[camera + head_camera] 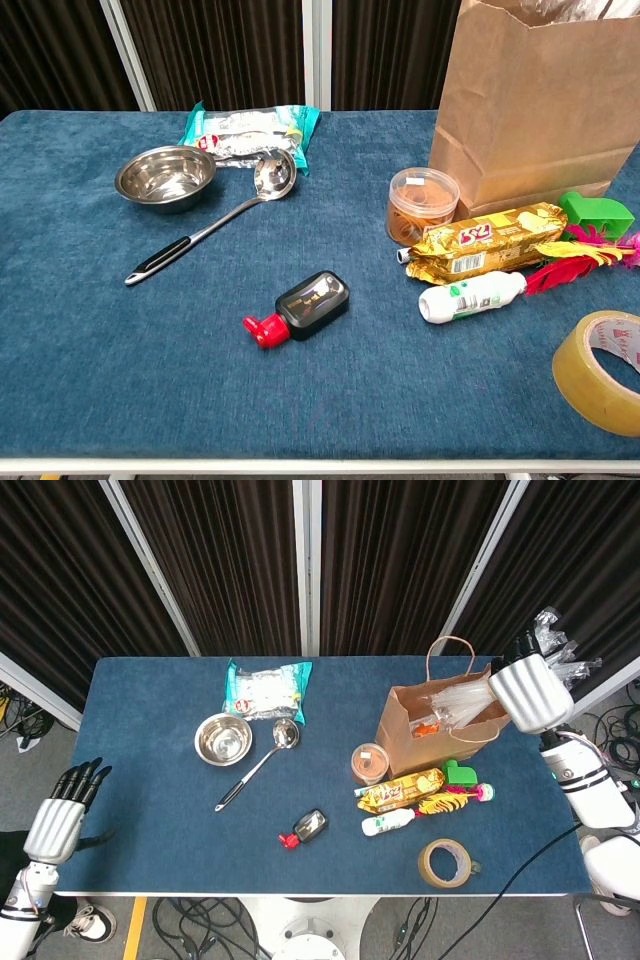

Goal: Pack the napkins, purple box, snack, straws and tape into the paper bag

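1. Right hand (528, 692) is over the far-right rim of the paper bag (440, 730), fingers wrapped on a clear bundle of straws (455, 702); the bundle's free end dips into the bag mouth, not released yet.
2. Something orange lies inside the bag; cannot tell what it is.
3. Left hand (60, 815) hangs off the surface edge, far left of the bag, fingers straight and close together, holding nothing.
4. Tape (603, 368) sits on the surface in front of the bag, near edge, untouched.
5. Gold snack (486, 242) lies just in front of the bag, still out.
6. Napkins (248, 128) pack lies well left of the bag, by the steel bowl (165, 177).
7. Purple box: not seen anywhere.
8. Judgement: straws step almost done; tape, snack, napkins left.
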Available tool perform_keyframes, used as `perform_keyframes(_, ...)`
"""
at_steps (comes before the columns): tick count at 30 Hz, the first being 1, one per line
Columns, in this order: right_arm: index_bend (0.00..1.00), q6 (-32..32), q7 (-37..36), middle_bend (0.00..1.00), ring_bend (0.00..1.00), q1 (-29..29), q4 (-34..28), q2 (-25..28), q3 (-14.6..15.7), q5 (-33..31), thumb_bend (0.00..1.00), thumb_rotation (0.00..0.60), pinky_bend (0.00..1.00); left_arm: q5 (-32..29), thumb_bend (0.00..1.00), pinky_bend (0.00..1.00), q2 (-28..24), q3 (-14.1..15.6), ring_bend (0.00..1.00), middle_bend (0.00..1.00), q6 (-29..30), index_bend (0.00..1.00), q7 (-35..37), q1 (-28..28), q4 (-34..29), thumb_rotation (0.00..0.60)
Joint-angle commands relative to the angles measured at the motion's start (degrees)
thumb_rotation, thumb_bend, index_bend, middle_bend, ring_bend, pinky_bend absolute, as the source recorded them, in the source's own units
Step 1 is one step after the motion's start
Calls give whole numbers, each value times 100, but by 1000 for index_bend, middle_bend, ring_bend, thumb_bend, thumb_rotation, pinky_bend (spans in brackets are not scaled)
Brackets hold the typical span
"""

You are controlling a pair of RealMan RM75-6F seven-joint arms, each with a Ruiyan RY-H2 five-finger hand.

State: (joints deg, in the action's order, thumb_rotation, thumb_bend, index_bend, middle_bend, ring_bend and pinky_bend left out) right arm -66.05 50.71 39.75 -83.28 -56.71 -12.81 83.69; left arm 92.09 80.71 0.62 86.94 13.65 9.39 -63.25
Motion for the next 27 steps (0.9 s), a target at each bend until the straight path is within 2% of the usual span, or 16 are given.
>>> perform_keyframes(1, 620, 36, 66, 583, 413, 38, -14, -26, 4, -15, 212, 600, 266, 2, 155, 106, 11, 0, 0, 7, 3, 56, 9, 0, 18, 600)
perform_keyframes(4, 603, 110, 149, 569, 405, 85, -49, -21, 2, -43, 199, 600, 248, -5, 155, 106, 12, -6, 0, 7, 6, 56, 18, 1, 30, 600)
perform_keyframes(6, 557, 209, 233, 539, 365, 116, -106, 18, 15, -86, 151, 600, 214, -10, 156, 106, 9, -12, 0, 7, 14, 57, 24, -2, 30, 600)
perform_keyframes(10, 360, 382, 397, 411, 203, 150, -288, 162, 43, -177, 6, 600, 68, -10, 155, 106, 11, -10, 0, 7, 27, 56, 39, -10, 35, 600)
perform_keyframes(12, 268, 401, 451, 345, 133, 149, -385, 226, 40, -220, 0, 600, 14, -13, 155, 106, 13, -11, 0, 7, 19, 56, 51, -6, 39, 600)
perform_keyframes(15, 169, 355, 464, 286, 76, 141, -499, 301, 9, -252, 0, 600, 0, -11, 156, 106, 6, -19, 0, 7, 23, 56, 68, 3, 32, 600)
perform_keyframes(22, 148, 4, 321, 271, 65, 90, -777, 492, -158, -216, 0, 600, 0, -1, 155, 106, -26, -53, 0, 7, 63, 56, 78, 24, -37, 600)
perform_keyframes(27, 147, -630, -132, 270, 71, 49, -1303, 695, -603, -234, 0, 600, 0, 22, 156, 106, -68, -69, 0, 7, 120, 57, 45, 28, -129, 600)
